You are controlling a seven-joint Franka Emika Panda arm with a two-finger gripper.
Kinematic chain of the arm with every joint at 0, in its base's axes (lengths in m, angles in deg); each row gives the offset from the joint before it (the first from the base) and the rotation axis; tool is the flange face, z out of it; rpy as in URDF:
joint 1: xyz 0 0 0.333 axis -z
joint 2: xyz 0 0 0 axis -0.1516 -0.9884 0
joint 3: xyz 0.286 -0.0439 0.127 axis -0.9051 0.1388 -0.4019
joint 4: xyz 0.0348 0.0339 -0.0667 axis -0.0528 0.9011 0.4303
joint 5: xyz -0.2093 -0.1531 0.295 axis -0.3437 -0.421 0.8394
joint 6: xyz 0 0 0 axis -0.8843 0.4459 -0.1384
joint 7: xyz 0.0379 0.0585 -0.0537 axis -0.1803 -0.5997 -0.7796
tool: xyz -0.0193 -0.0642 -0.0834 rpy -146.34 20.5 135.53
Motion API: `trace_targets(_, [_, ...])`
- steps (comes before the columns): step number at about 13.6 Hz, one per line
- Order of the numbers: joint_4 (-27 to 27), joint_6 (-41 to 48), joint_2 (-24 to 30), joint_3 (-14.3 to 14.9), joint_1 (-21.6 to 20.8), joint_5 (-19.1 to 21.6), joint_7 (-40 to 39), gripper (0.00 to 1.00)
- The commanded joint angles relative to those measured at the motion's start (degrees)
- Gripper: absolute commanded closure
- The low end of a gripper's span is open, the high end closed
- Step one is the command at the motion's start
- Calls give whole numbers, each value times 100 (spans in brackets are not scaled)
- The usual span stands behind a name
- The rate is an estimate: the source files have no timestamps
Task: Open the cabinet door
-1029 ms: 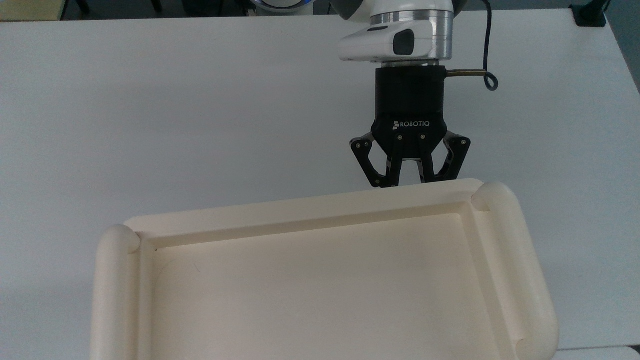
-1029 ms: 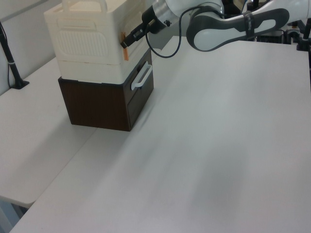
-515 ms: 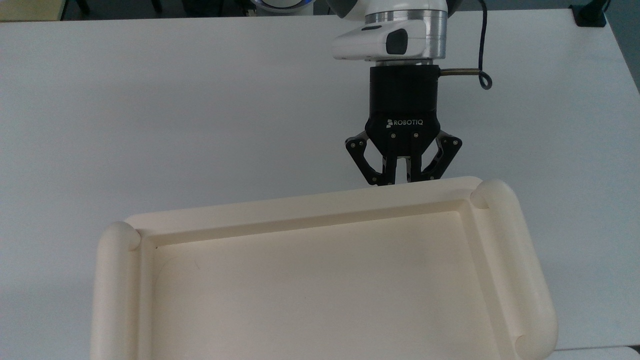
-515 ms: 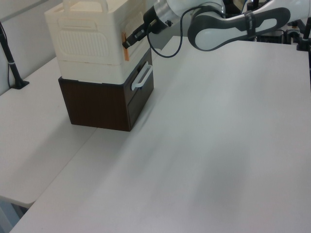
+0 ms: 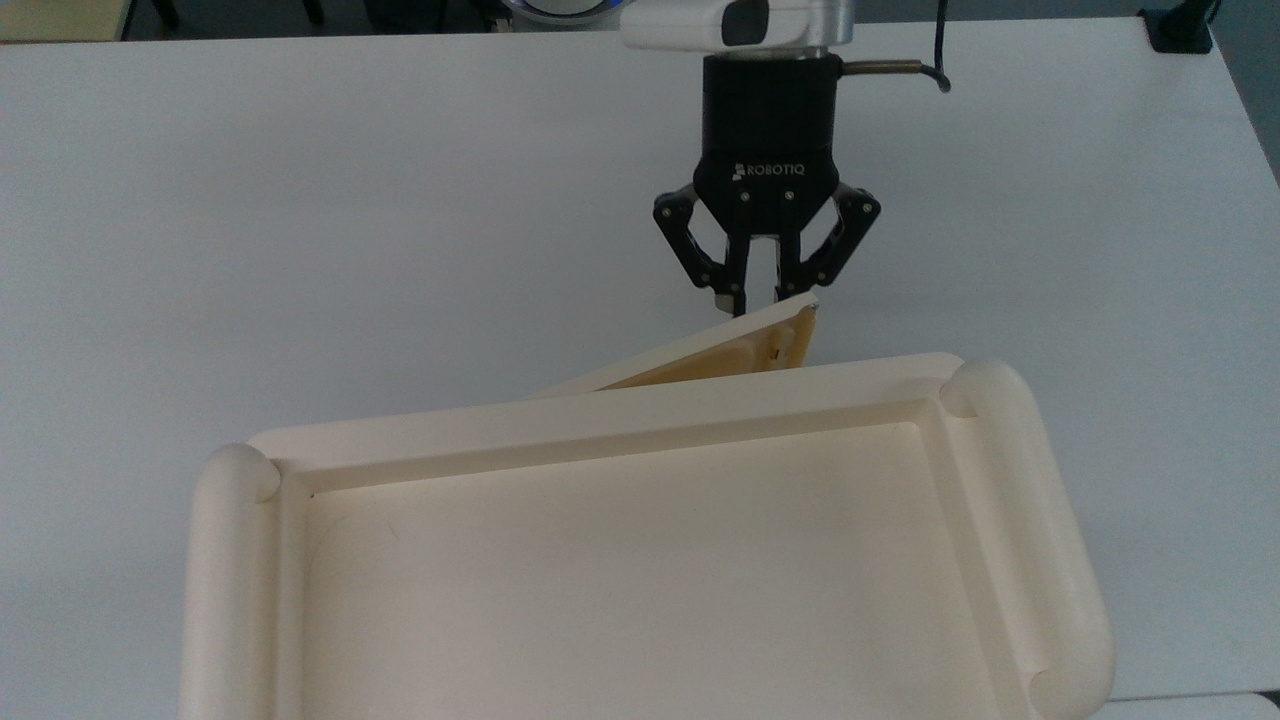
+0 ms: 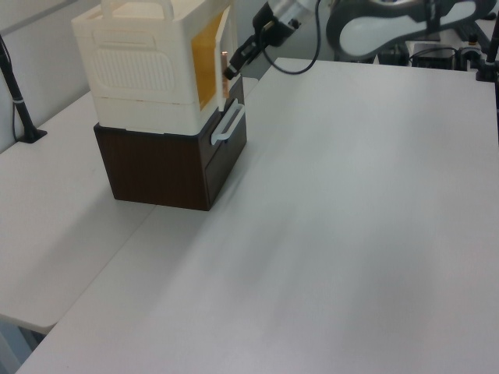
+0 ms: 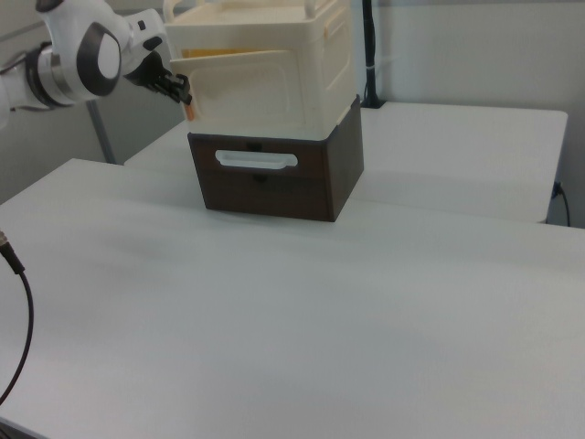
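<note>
gripper [image 5: 757, 302]: matte black cylindrical body at upper centre of the top view, white "robotiq" lettering with a small logo on its lower face. below it two black linkage arms splay out to either side, each open-framed, with small bright screws at the pivots. fingers [image 5: 729, 283] black, slim, pale at the tips. above the body: silver metal ring, then a white wrist housing with a dark oval inset. brass-coloured connector stub on the body's right side, thin black cable looping up from it. left view, upper right: arm links white with dark grey joint sections.
</note>
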Motion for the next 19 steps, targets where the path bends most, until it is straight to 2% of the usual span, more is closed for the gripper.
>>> trace_targets(1, [553,1488,840,-425,795,24,-357,40])
trace_targets(2, [553,2182,999,-435,945,111,-549,10])
trace_targets(3, [553,2624,1096,-435,1069,138,-838,0])
trace_targets(5, [588,3652,1420,-426,1472,252,-1271,0])
trace_targets(8, [597,4672,1624,-426,1825,358,-1350,0])
trace_targets(10, [606,5202,1712,-409,2062,367,-1902,0])
trace_targets(12, [694,5283,1704,-356,2151,376,-2168,0])
trace_targets(19, [677,5125,1651,-207,2221,323,-2221,0])
